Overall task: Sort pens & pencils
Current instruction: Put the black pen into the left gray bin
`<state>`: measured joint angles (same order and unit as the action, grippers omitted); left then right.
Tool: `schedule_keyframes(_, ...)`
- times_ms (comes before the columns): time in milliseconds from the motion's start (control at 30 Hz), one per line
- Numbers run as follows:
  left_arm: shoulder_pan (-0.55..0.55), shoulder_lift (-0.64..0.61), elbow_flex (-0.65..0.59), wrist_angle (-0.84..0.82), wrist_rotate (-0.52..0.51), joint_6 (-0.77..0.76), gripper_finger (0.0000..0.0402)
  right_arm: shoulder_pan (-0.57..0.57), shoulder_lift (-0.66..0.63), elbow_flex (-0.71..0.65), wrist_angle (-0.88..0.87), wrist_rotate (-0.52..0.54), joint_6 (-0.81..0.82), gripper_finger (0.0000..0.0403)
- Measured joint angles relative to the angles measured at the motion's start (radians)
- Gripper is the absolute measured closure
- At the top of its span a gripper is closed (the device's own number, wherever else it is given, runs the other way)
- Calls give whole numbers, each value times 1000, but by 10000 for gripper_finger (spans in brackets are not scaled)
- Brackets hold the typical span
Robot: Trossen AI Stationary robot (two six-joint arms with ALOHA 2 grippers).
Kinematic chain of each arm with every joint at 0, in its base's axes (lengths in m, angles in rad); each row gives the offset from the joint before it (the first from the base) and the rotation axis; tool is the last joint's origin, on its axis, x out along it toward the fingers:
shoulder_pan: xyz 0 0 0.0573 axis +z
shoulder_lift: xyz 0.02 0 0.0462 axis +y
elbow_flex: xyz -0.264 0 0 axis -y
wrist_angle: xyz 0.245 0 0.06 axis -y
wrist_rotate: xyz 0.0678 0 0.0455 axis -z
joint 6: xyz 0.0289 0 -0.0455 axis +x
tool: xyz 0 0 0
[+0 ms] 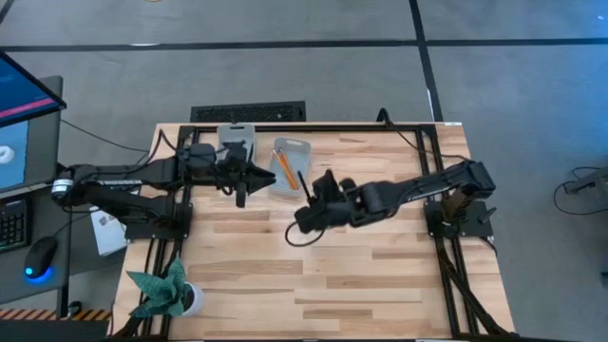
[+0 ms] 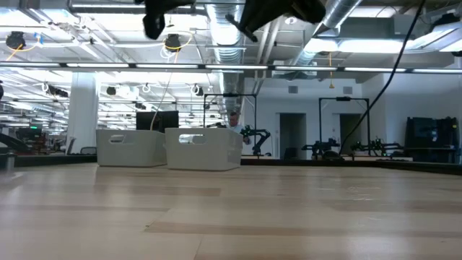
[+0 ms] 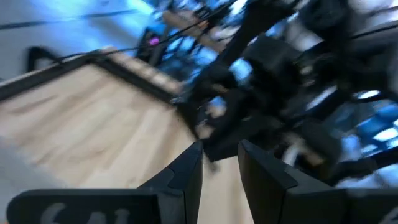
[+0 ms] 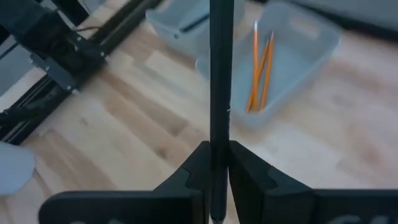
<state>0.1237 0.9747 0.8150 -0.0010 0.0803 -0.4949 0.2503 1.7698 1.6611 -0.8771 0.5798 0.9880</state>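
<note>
**Handing a pen to the left gripper**

We have a black pen (image 4: 221, 93) pinched between the right gripper's (image 4: 216, 163) fingers, which press on it from both sides; the pen stands out well past the fingertips. In the high view the right gripper (image 1: 312, 201) hangs over the table just in front of the two grey bins. The right bin (image 1: 291, 167) holds the orange pencils (image 4: 260, 65), lying together. The left bin (image 1: 235, 142) shows one dark stick (image 4: 194, 23) in the right wrist view, probably a pen already dropped there.

We judge the step in hand to be bringing this pen to the left gripper for a handover in mid-air, not to the pencil bin that lies nearest. To do it well, we should bring the long free end between the left gripper's jaws, and let go only when they have closed on the pen.

The left gripper (image 1: 240, 195) hovers just in front of the left bin, ready to take the pen; its jaws are slightly parted and hold nothing we can see. We need to mind a collision there.
</note>
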Motion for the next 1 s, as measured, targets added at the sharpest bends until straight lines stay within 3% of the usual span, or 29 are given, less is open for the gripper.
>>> schedule_keyframes(167,25,91,1,216,122,-110,308,-35,-58,0,39,5,-189,336)
schedule_keyframes(500,25,256,1,553,134,-150,308,-69,-122,0,88,-3,-370,336)
schedule_keyframes(733,25,256,1,603,105,-115,308,-70,-124,0,91,-6,-414,336)
schedule_keyframes(1000,25,256,1,527,40,-118,308,-83,-123,0,108,-6,-414,336)
